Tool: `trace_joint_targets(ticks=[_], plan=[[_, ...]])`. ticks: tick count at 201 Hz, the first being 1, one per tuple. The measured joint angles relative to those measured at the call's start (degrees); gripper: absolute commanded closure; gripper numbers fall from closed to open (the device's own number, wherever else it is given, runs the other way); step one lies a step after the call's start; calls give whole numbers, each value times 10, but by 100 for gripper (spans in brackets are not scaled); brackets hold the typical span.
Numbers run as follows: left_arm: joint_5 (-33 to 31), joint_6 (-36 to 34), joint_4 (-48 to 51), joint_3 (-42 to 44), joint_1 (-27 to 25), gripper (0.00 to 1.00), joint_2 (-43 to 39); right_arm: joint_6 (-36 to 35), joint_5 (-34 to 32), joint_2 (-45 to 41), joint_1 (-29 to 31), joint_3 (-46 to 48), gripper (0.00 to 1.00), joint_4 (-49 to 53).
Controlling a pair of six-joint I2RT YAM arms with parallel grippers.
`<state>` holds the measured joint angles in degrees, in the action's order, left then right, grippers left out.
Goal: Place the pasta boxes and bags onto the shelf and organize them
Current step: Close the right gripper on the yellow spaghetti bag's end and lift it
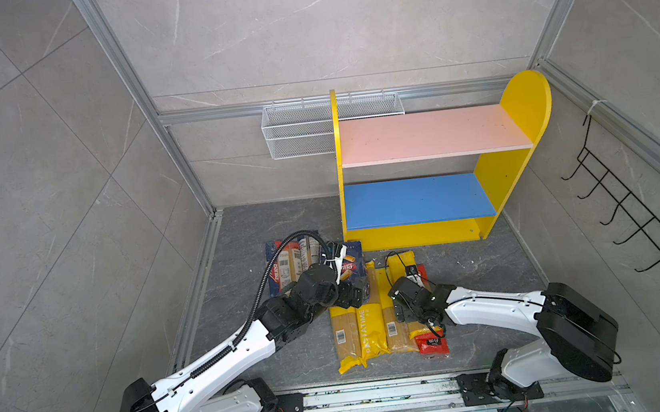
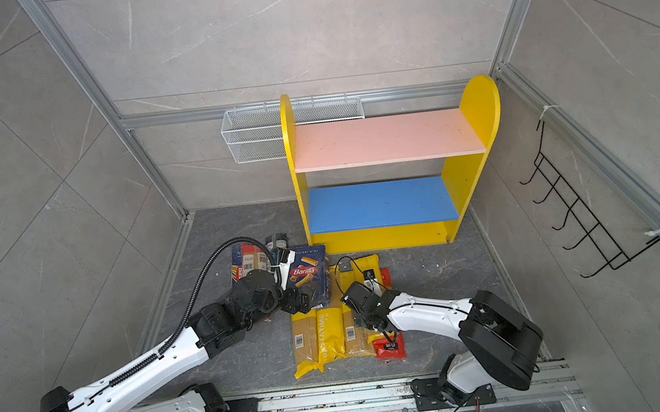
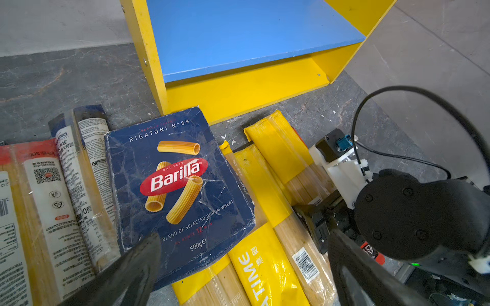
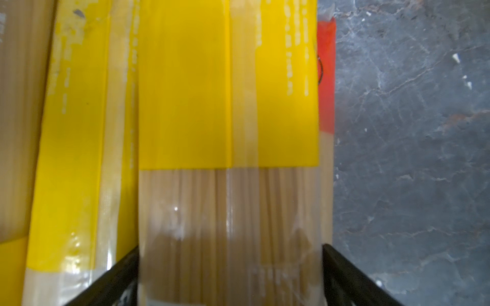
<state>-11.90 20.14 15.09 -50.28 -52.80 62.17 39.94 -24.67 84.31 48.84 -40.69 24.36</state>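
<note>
Shelf (image 1: 433,135) is standing at the back w/ pink & blue boards bare; nothing is being stored on it yet. All pasta is lying on the floor just in front. The rigatoni box (image 3: 175,185) is lying flat, logo up, overlapping the yellow bags (image 1: 368,328) on one side, w/ red-and-clear bags (image 3: 39,198) beside it on the other.

A pick is prob. being set up. To be done well, the yellow bag (image 4: 228,212) is best being clamped mid-length, square across its width, so sagging & dragging of neighbours are being avoided. The red bag (image 4: 326,74) peeking out alongside is to be kept out of the pinch.

R gripper (image 4: 229,250) is being held spread wide, fingers flanking that bag, nothing clamped; contact can't be told. L gripper (image 3: 242,242) is likewise being held fully spread over the box's near edge, holding nothing.
</note>
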Motion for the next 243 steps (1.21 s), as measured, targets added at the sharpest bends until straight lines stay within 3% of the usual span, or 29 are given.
trace_joint_targets(ticks=[31,81,98,243], plan=[[-7,1,22,-11,0,0,10,5,2,13,0,-11,17,2],[-28,1,51,-11,0,0,7,12,5,32,1,-32,51,13],[-43,5,70,-12,0,0,4,19,5,31,-1,-38,59,22],[-116,20,166,-26,0,0,-35,30,154,-105,-3,-36,73,115]])
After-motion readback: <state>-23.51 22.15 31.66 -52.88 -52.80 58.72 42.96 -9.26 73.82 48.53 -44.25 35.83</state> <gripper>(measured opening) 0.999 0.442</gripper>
